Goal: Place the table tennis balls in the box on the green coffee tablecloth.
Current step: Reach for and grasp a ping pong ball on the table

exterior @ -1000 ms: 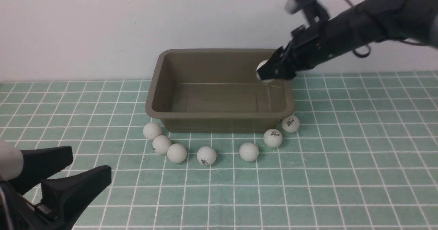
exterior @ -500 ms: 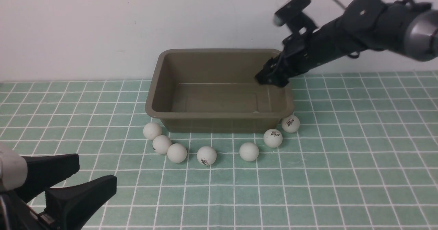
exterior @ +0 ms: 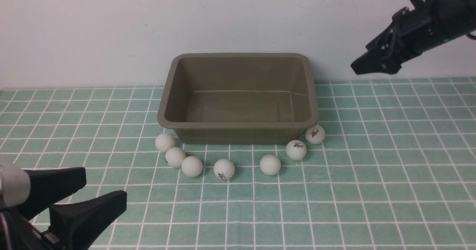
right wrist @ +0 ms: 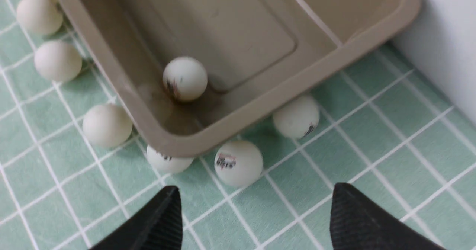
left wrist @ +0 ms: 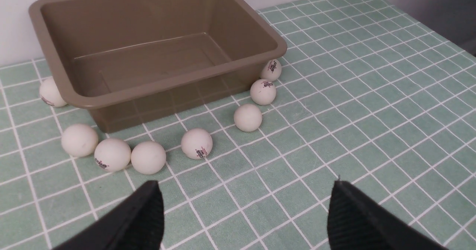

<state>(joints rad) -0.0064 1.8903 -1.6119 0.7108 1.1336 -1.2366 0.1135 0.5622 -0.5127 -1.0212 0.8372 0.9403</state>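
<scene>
At centre frame the box (exterior: pixel 238 134) sits on the green coffee tablecloth (exterior: pixel 372 175); seven table tennis balls (exterior: pixel 224 169) line its lower edge, one ball (right wrist: pixel 185 78) inside; right pincer (right wrist: pixel 254 189) upper right, left pincer (exterior: pixel 102 187) lower left, both apart, empty.

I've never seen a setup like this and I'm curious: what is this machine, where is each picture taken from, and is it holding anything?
It is a robot with two arms, each ending in a black two-fingered gripper. The wide picture looks forward from between the arms: the left gripper is low and near, the right gripper high, right of the box. The other two pictures come from cameras on the wrists. On the green checked tablecloth stands the olive-brown box, with table tennis balls along its front. The right wrist picture shows one ball already inside. Both grippers are open and empty.
</scene>
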